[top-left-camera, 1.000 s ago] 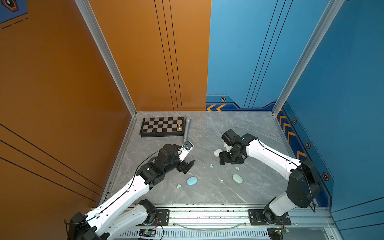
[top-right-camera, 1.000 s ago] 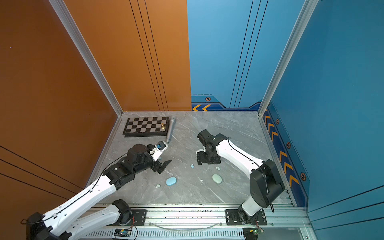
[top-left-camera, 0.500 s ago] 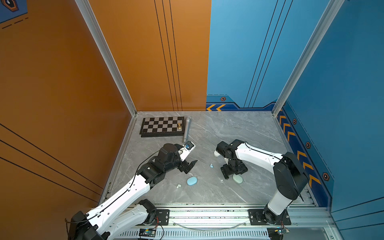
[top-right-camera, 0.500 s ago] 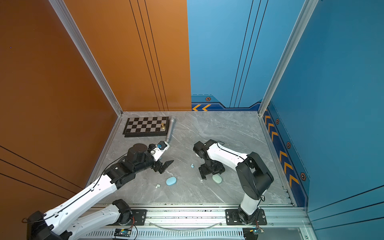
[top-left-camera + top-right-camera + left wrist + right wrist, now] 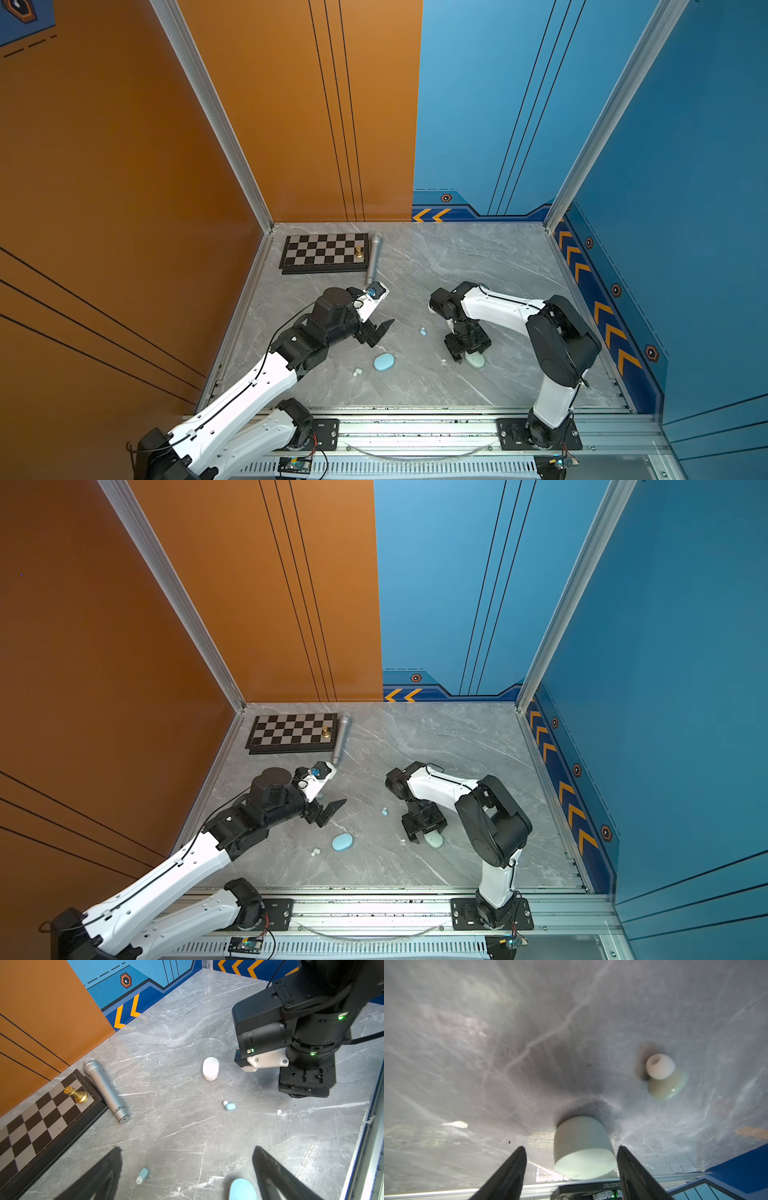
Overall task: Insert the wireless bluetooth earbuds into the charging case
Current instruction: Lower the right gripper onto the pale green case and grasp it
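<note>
Starting at the front edge, one whitish earbud is seen on the table (image 5: 498,266) beside a light blue case (image 5: 383,362). The pale green case (image 5: 476,360) is straddled by the right gripper (image 5: 571,1150), jaws spread with gaps either side, nothing pinched; a pale green earbud (image 5: 662,1078) is parked just beside. Next, the left gripper (image 5: 187,1150) is held spread wide and empty, light blue earbud (image 5: 143,1175) nearby. Farther back, another blue bud (image 5: 229,1106) and a white case (image 5: 210,1068) are spotted.
</note>
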Motion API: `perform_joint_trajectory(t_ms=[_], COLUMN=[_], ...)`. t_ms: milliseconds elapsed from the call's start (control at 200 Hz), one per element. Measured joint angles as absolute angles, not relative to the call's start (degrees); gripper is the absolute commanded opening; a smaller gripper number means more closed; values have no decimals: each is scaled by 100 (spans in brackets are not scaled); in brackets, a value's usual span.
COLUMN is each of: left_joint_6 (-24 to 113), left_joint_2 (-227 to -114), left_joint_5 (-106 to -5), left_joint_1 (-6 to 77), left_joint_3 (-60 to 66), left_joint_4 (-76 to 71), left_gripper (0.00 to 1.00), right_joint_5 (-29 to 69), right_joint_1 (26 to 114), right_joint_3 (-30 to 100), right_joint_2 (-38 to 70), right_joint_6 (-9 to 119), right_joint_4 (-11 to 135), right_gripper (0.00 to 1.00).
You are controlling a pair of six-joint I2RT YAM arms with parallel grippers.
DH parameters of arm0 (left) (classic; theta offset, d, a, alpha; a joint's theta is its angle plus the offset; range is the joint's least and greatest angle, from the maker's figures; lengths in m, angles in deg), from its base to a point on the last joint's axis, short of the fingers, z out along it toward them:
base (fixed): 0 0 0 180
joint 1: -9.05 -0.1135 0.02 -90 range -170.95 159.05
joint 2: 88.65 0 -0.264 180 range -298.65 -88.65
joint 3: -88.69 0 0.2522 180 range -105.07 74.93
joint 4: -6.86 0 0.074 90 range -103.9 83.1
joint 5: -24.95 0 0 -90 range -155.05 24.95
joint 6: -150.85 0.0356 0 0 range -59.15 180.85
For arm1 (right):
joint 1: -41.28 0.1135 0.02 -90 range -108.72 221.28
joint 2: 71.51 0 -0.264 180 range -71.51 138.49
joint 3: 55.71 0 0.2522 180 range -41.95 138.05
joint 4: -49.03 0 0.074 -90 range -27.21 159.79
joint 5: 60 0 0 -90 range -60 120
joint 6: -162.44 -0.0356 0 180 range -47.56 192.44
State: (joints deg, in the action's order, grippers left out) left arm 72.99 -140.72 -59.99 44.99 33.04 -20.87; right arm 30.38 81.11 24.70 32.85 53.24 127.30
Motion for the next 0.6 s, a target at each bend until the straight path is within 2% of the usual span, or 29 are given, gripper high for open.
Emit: perform_joint_trajectory(t_ms=[260, 596], left_joint_6=[7194, 7122], left_joint_2=[-14074, -14083], left_joint_5=[-5994, -5986], left_joint_1=[4499, 4499], left_joint_3=[3304, 3302], left_joint_4=[-2087, -2087], left_gripper=[98, 100], right_joint_5=[2909, 2728], right_joint_1=[8327, 8327], right_joint_3=[2457, 2457], right_joint_2=[3304, 3407], right_joint_6=[5361, 5204], right_joint_4=[12730, 12717], right_gripper=[59, 41])
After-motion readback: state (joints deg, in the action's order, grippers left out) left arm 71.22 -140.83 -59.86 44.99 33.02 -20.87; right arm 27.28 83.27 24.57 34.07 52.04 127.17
